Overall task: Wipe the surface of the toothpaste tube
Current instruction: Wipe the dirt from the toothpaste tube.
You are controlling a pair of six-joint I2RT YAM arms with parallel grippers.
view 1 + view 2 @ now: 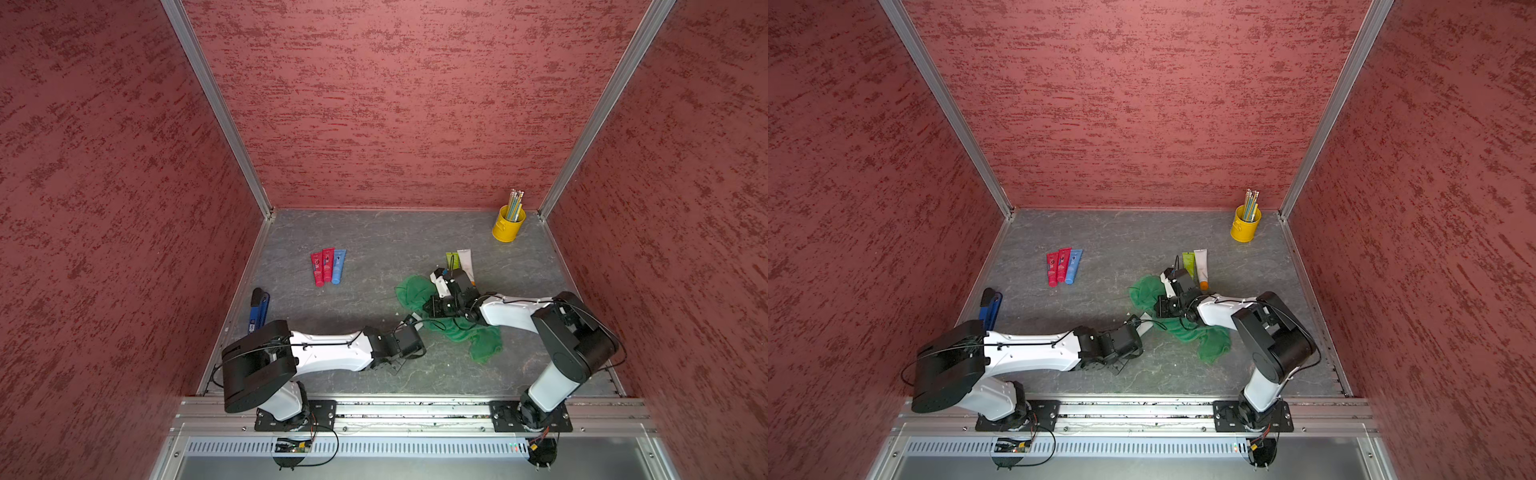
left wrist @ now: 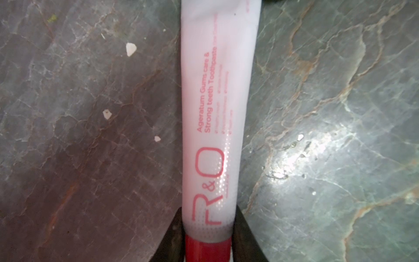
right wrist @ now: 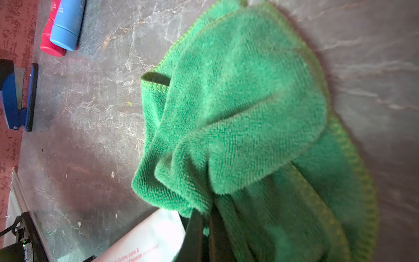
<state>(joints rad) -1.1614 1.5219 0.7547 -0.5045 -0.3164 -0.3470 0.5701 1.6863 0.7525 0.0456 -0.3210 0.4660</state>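
Left tool [image 2: 208, 226] grips toothpaste tube [image 2: 210, 102] by its cap end, steadying it for green cloth [image 3: 238, 102] pinched in right tool [image 3: 205, 226].

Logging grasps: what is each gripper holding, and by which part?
The left gripper holds the white toothpaste tube at the end by its red cap. The right gripper pinches a bunched fold of the green cloth.

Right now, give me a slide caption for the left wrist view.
Left gripper clamps the white toothpaste tube near its red cap, over the marbled tabletop.
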